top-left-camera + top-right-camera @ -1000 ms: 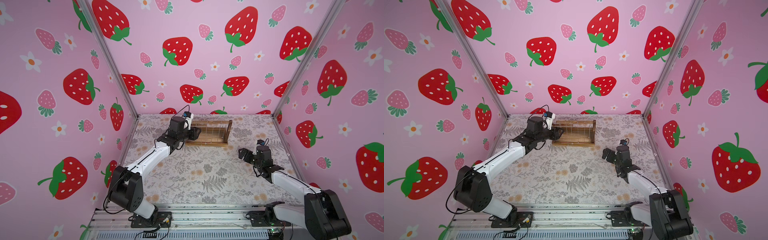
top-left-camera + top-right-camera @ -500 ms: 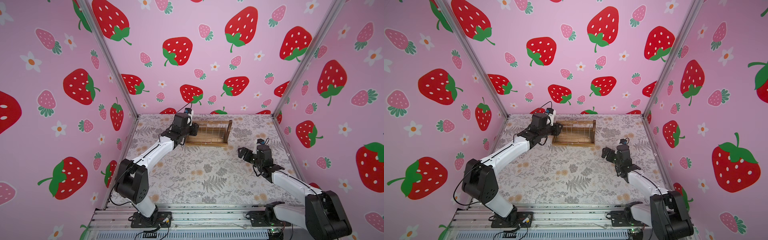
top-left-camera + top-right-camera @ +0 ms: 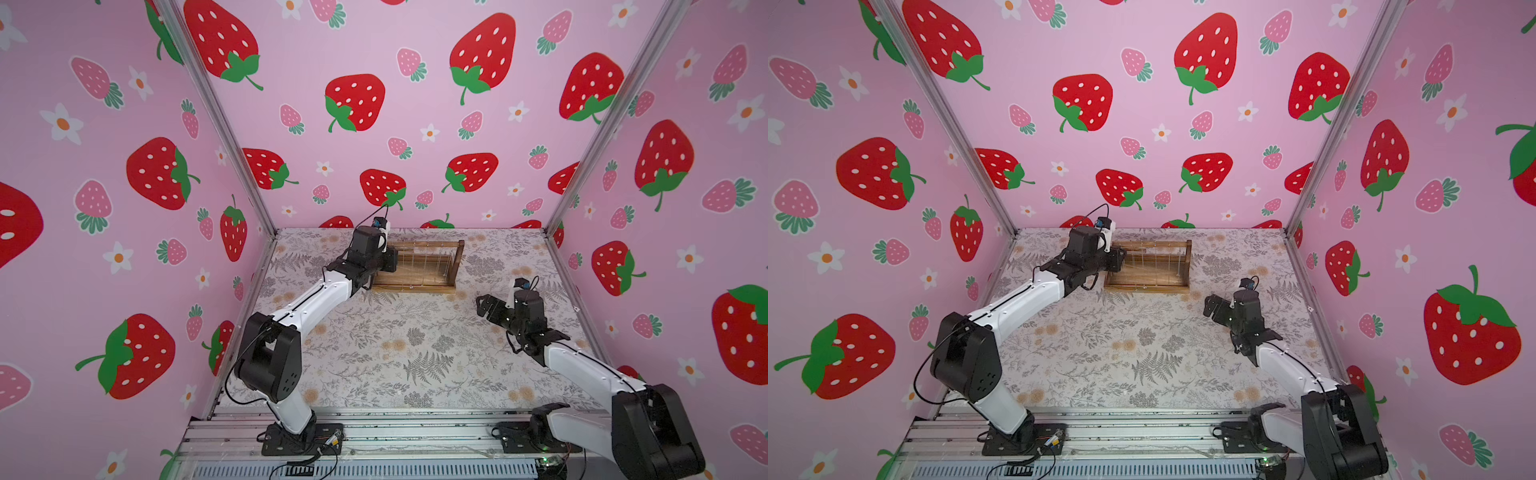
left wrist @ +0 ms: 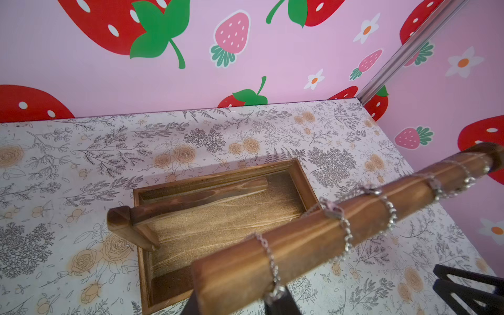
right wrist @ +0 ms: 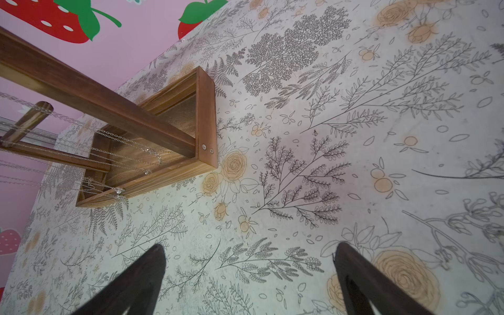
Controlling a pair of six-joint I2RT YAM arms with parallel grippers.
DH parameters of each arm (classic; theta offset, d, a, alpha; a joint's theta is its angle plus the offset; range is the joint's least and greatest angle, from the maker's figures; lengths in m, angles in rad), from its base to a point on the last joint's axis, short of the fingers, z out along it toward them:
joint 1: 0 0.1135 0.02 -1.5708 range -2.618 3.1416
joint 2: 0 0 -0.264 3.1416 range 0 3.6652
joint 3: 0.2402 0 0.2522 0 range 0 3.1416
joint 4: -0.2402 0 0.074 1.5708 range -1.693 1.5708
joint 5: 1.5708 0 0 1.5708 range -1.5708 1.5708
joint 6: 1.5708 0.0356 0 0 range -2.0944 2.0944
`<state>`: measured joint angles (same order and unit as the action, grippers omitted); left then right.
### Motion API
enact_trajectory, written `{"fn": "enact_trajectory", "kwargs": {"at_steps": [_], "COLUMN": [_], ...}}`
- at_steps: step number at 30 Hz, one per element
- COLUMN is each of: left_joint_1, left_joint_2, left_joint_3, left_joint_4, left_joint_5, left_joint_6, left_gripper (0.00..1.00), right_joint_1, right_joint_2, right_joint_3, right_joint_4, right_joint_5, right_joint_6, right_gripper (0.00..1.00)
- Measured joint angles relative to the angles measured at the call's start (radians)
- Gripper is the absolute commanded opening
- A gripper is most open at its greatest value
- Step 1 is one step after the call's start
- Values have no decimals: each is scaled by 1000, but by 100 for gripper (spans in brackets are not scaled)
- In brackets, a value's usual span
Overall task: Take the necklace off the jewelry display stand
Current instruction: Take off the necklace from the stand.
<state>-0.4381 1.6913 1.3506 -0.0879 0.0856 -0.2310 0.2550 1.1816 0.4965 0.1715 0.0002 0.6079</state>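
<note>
The brown wooden jewelry display stand (image 3: 419, 286) (image 3: 1146, 286) stands at the back of the table. Several silver chains hang over its top bar (image 4: 354, 218). The necklace nearest the bar's end (image 4: 268, 259) runs down to one black fingertip (image 4: 282, 304). My left gripper (image 3: 390, 261) (image 3: 1119, 259) (image 4: 236, 305) straddles that bar end from below, jaws narrowed. The bar hides the gap between them. My right gripper (image 3: 484, 305) (image 3: 1212, 306) (image 5: 249, 253) hovers wide open over the table, right of the stand (image 5: 207, 114), with nothing between its fingers.
The floral tabletop (image 3: 399, 357) is boxed in by pink strawberry walls with metal corner posts (image 3: 582, 178). The stand's tray base (image 4: 144, 261) lies below the bar. A lower short bar (image 4: 196, 199) crosses above the tray. The arm bases sit on a front rail (image 3: 415, 428).
My left arm has reached further in to the stand's left end, and its jaws have narrowed round the bar end. The right arm has stayed put.
</note>
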Motion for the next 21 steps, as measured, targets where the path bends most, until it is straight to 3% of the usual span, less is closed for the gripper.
{"fn": "enact_trajectory", "kwargs": {"at_steps": [10,21], "left_joint_1": [-1,-3], "left_joint_2": [0,0], "left_joint_3": [8,8], "left_joint_4": [-8,-10], "left_joint_5": [0,0], "left_joint_6": [5,7], "left_gripper": [0,0], "right_joint_1": [0,0], "right_joint_2": [0,0], "right_joint_3": [13,17], "right_joint_4": [-14,-18], "right_joint_5": [-5,-9], "right_joint_6": [2,3], "right_gripper": [95,95]}}
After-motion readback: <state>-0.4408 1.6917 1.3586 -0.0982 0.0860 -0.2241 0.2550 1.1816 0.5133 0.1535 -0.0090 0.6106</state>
